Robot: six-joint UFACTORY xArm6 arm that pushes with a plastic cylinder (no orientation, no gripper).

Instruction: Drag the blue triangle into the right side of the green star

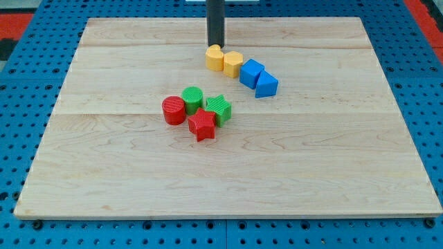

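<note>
While the rod (216,21) comes straight down from the view's top, my tip (216,45) sits at the back edge of a yellow block (214,57), touching it or very nearly so. It is a bare rod end with nothing to clench or release, and it grasps no block. That yellow block begins a short row slanting toward the view's lower right: a second yellow block (232,63) sits against it, then a blue block (250,72), then the blue triangle (266,85), which closes the row and touches its blue neighbour.

The green star (219,108) lies to the view's lower left of that row, apart from the blue triangle, with bare wood between them. It belongs to a tight cluster near the middle of the wooden board (332,173): a green cylinder (192,97) just to its left, a red cylinder (174,110) further left, and a red star (202,125) in front (closest to the view's bottom). My tip is well apart from this cluster and from the blue triangle.
</note>
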